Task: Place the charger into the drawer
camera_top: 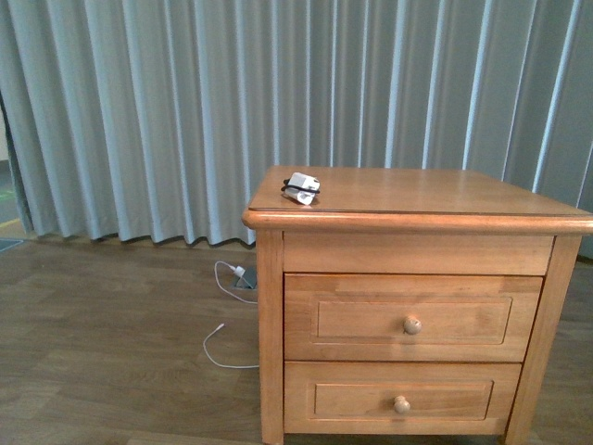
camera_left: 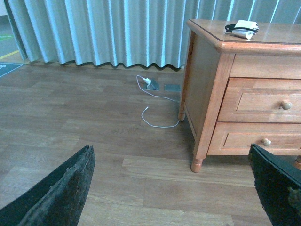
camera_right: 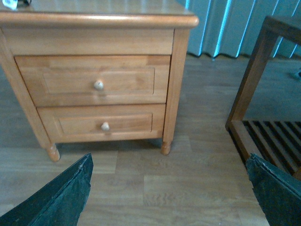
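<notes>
The charger (camera_top: 302,188), a white block wrapped in black cord, lies on top of the nightstand (camera_top: 435,197), near its front left corner. Beneath the top, the upper drawer (camera_top: 361,320) is closed, its round knob (camera_top: 411,324) facing out, and the lower drawer (camera_top: 352,400) is closed too. The left fingers (camera_left: 66,188) and the right fingers (camera_right: 61,197) are both spread wide, holding nothing, above the wooden floor (camera_top: 111,315) and apart from the nightstand. A white cable (camera_top: 222,326) lies on the floor.

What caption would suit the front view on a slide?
Small white charger block wound with black cord rests on a honey-brown wooden nightstand; its upper knobbed drawer is shut.
</notes>
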